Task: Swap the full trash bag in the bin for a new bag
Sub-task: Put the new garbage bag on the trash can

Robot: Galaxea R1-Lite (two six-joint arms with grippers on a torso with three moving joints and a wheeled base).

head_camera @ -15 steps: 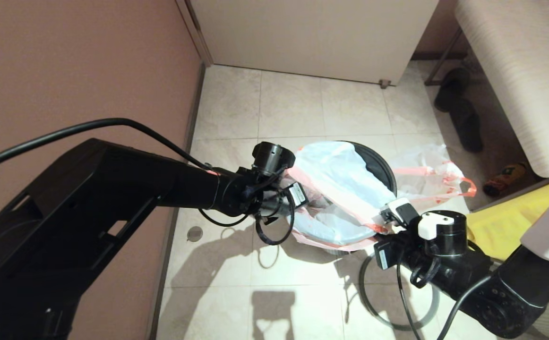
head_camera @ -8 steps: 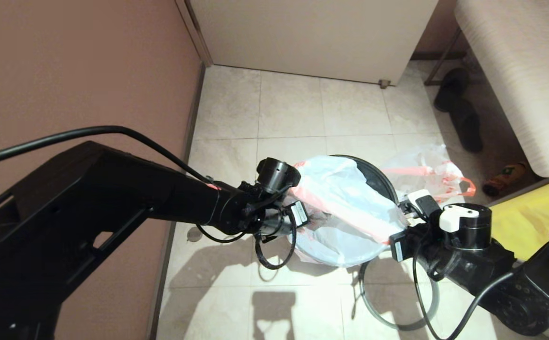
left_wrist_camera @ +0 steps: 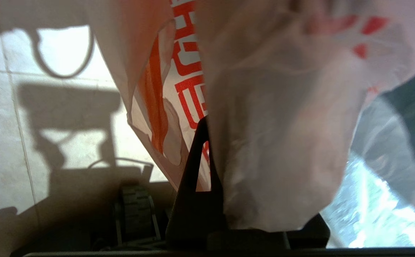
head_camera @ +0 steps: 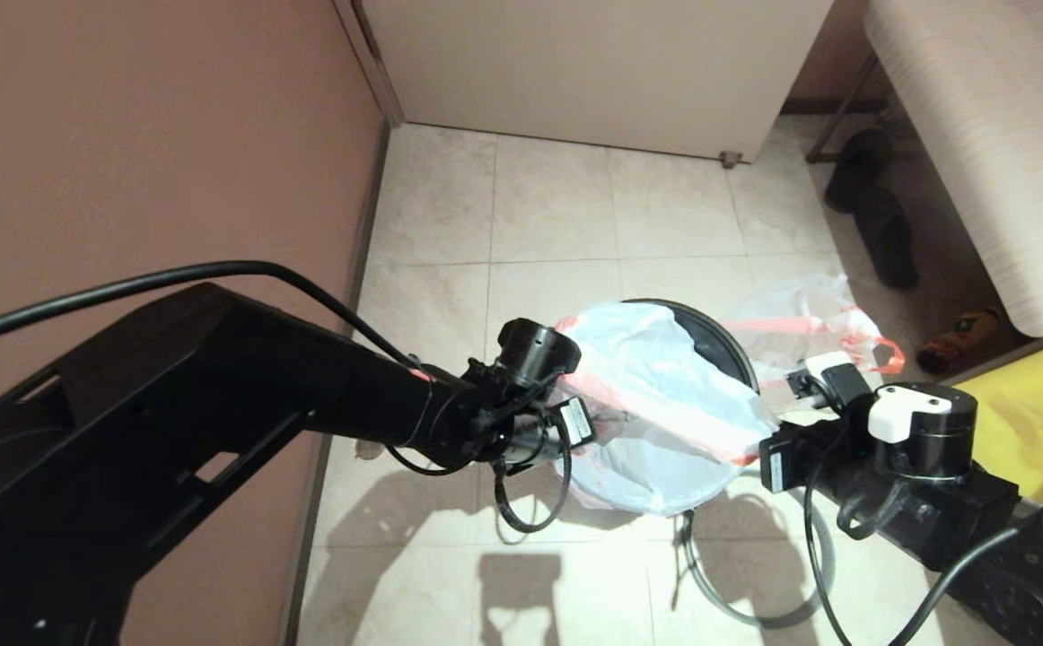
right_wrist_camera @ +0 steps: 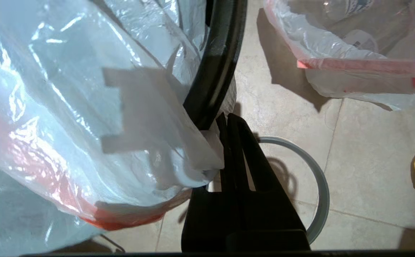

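Here the new bag [head_camera: 656, 413] drapes over the bin [head_camera: 719, 327], hiding most of its rim; the left gripper [head_camera: 580, 422] pinches the film at one side, its fingertips buried in plastic; the right gripper [right_wrist_camera: 229, 123], clamped tight, nips the opposite edge; the full trash bag [head_camera: 813, 327] slumps beside the bin, and the grey hoop [head_camera: 755, 574] lies partly hidden under the right arm.

The new bag [head_camera: 656, 413] drapes over the bin [head_camera: 719, 327]; the full trash bag [head_camera: 809, 327] lies right of it, the hoop [head_camera: 759, 619] in front.

New bag [head_camera: 656, 404] over bin [head_camera: 719, 332]; full bag [head_camera: 809, 327] beside.
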